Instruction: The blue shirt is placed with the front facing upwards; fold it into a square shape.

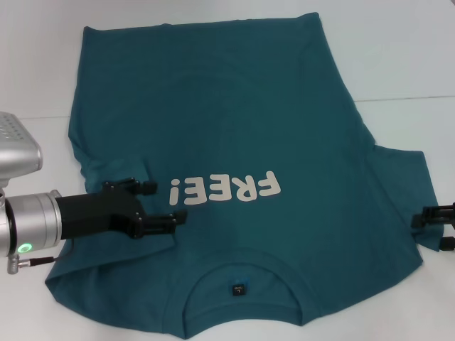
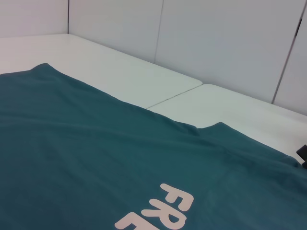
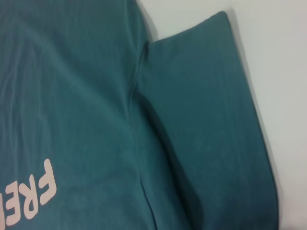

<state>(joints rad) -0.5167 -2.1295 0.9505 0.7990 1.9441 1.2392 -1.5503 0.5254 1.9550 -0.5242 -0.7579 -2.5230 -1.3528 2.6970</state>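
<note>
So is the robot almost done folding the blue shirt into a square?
Not nearly. The blue shirt lies face up on the white table, lettering showing. Its left sleeve looks tucked in under the left gripper, whose fingers are open over the cloth beside the lettering. The other sleeve is spread flat, with the right gripper at its edge. That sleeve and the body folds are left.

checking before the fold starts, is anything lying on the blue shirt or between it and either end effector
Nothing visible does. The blue shirt lies flat with only its lettering showing; the left end effector is already over its left side, and the right end effector sits at the right sleeve's edge.
</note>
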